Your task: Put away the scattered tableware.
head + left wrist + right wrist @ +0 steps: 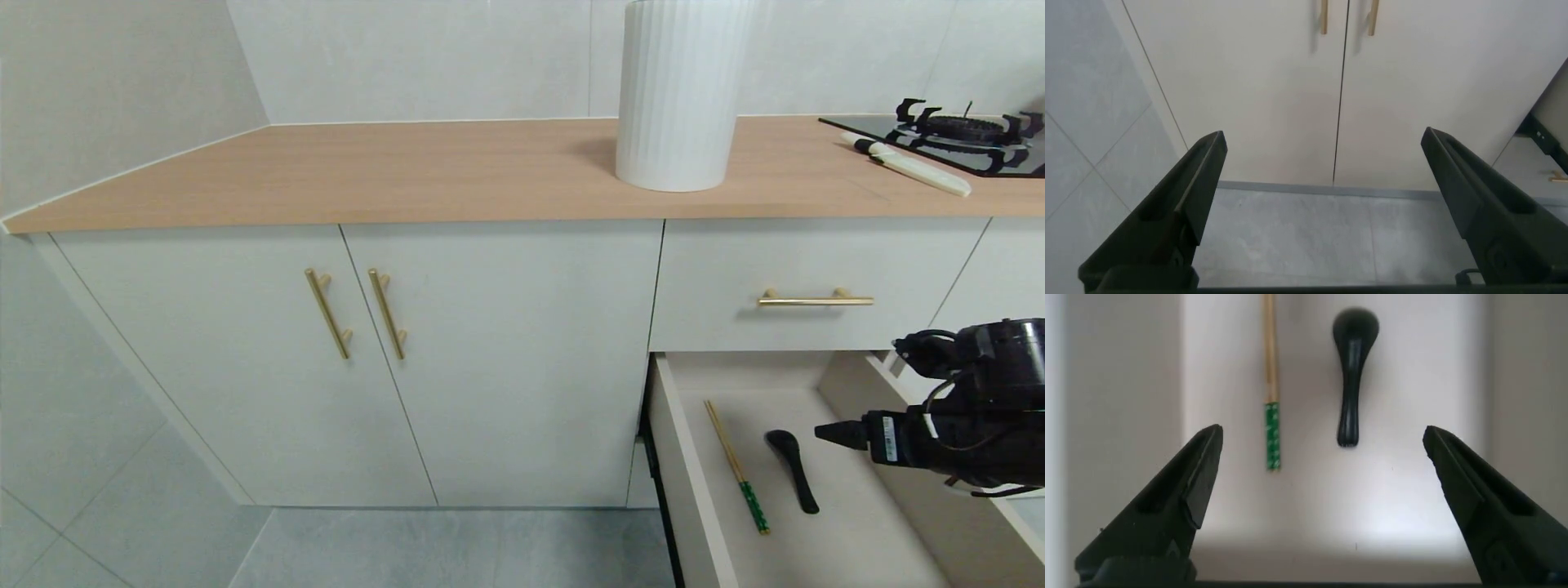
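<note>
Our right gripper (1320, 439) hangs with its black fingers spread wide over the open drawer (682, 457) at four o'clock. Inside lie slim wooden chopsticks (736, 467) with green ends and, at their three o'clock, a rounded black spoon (792, 472). Our left gripper (1323, 139) also gapes, facing smooth cabinet doors (1249, 90).

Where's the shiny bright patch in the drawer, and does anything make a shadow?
Right wrist view: glare whitens the pale drawer floor past the black spoon's handle. Head view: the tall white ribbed canister throws a soft shadow leftward on the wooden counter.
</note>
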### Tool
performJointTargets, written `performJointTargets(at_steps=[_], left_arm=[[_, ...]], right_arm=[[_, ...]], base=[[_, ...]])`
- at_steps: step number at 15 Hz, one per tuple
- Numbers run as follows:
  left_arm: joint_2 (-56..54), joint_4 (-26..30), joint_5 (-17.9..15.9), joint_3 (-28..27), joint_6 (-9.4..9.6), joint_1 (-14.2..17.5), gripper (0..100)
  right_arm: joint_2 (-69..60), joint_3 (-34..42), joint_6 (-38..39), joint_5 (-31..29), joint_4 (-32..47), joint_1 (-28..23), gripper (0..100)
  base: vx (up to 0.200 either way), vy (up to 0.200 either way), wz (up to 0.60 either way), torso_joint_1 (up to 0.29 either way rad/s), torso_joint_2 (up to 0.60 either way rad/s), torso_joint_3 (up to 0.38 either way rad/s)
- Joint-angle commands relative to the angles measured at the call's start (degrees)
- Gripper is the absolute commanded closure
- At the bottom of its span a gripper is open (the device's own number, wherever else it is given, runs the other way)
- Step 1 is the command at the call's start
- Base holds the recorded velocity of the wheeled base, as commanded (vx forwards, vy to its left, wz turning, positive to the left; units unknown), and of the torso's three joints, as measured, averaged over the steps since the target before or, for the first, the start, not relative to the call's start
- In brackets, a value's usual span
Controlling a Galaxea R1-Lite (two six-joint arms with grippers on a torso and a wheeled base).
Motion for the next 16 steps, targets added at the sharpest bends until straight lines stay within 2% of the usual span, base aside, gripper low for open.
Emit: performJointTargets(at_steps=[1,2,7,16], left_arm=[[0.0,0.0,0.0,0.0,0.42,0.0,0],[0.0,0.0,0.1,0.0,-0.64,0.0,0],[0.0,0.0,0.1,0.0,-0.55,0.0,0],[0.0,0.0,0.1,0.0,-0.64,0.0,0]], right_arm=[[-9.9,0.4,-0.1,0.0,4.3,1.5,0],[-12.3,0.5,-0.2,-0.1,6.1,2.5,0],[-16.1,0.6,-1.0,-0.1,10.6,3.9,0],[-18.6,0.1,-1.0,-0.9,17.0,6.1,0]], base=[[0.0,0.0,0.0,0.0,0.0,0.0],[0.0,0.0,0.0,0.0,0.0,0.0],[0.0,0.0,0.0,0.0,0.0,0.0],[-0.2,0.0,0.0,0.002,0.0,0.003]])
